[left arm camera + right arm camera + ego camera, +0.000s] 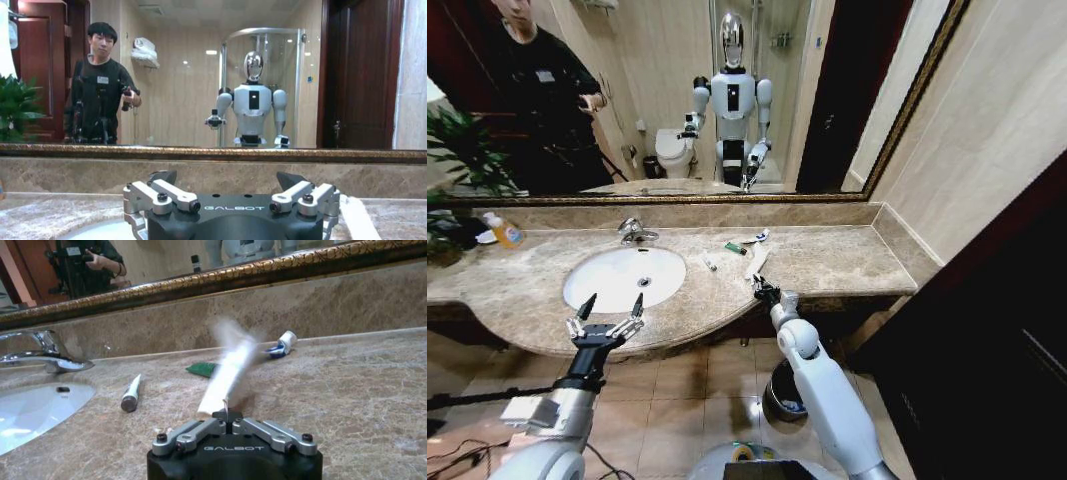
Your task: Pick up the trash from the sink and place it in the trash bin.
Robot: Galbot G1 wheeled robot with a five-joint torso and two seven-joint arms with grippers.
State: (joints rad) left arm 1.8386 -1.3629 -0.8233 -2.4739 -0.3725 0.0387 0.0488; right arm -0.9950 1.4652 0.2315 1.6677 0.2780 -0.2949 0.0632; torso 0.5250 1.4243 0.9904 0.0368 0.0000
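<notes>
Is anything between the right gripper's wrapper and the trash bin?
The right gripper is shut on the long white wrapper above the counter. The trash bin sits on the floor below the counter edge, partly behind the right arm; nothing else visibly intervenes.

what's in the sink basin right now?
The sink holds no trash: bare white basin, drain and overflow slot visible. The trash pieces lie on the marble beside it; the right gripper pinches the long white wrapper. The left gripper covers the near rim.
</notes>
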